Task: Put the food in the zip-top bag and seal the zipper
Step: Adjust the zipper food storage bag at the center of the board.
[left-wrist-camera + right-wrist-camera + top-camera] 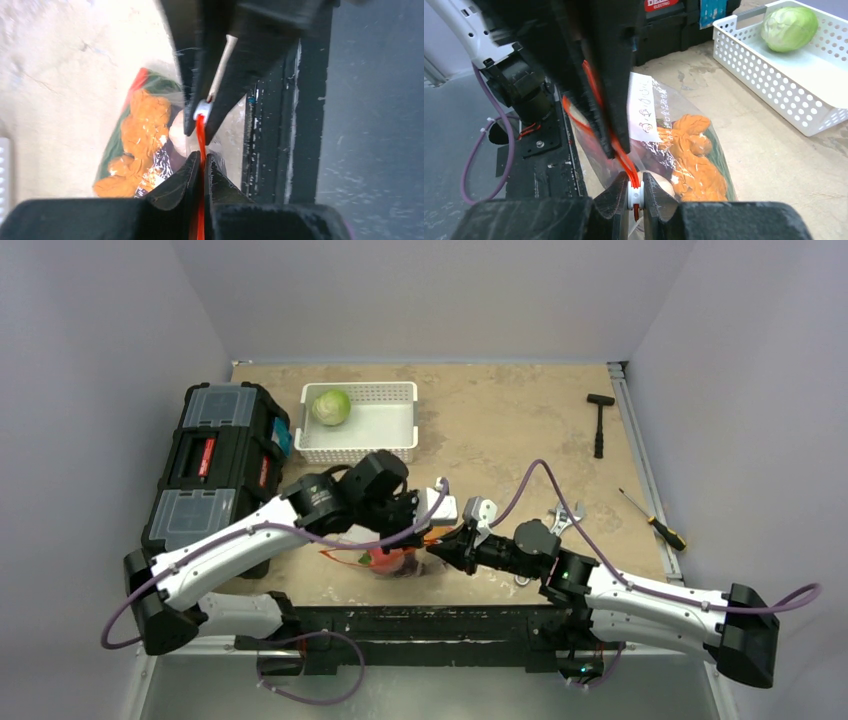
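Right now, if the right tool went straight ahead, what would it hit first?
Likely the left tool, shut on the zipper directly ahead of the right tool; depth is unclear.

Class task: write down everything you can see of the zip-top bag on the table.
The zip-top bag is clear, crinkled plastic with a white label. It rests on the table near its front edge and holds orange and green toy food. Its orange-red zipper is pinched by the left hand. The right hand is shut on the white slider.

Basket (pixel 385 425) beside black toolbox (pixel 215 465); hammer (pixel 599 425), screwdriver (pixel 652 521) far right.
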